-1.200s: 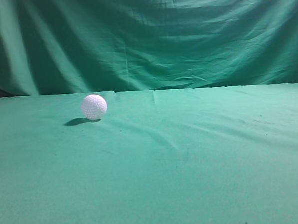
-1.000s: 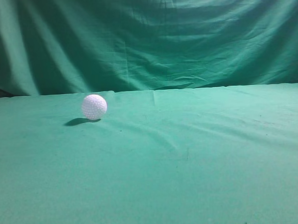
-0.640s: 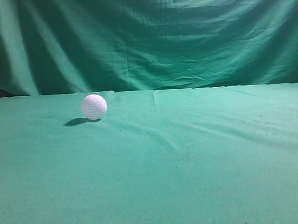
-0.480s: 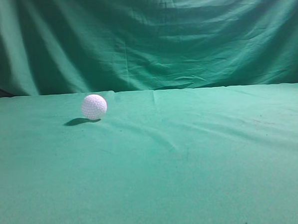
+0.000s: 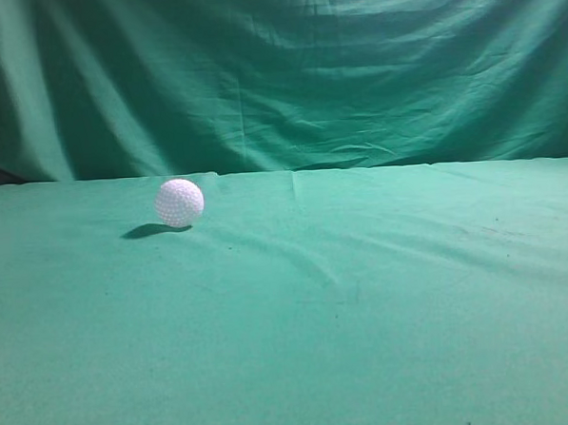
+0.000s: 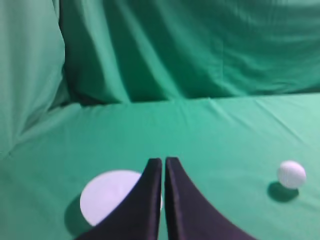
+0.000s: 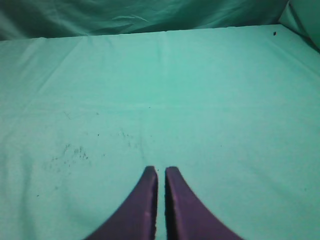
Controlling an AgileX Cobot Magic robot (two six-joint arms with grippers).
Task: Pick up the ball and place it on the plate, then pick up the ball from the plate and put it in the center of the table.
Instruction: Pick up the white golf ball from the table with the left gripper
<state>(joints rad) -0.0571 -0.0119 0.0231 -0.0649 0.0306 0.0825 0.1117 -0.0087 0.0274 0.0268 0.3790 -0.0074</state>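
A big dark green cloth curtain [image 5: 286,74] hangs at the back, full of soft folds and creases. It comes down to meet the far edge of the bench. Small dark specks [image 7: 70,152] sit scattered on the bench cloth.

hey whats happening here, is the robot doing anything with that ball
Nothing is being handled right now. The ball sits alone on the green table, toward its left side in the exterior view, with no arm near it. The left gripper is shut and empty, hanging above a pale round plate, with the ball off to its right. The right gripper is also shut and empty, over bare cloth. The ball has not yet been picked up.
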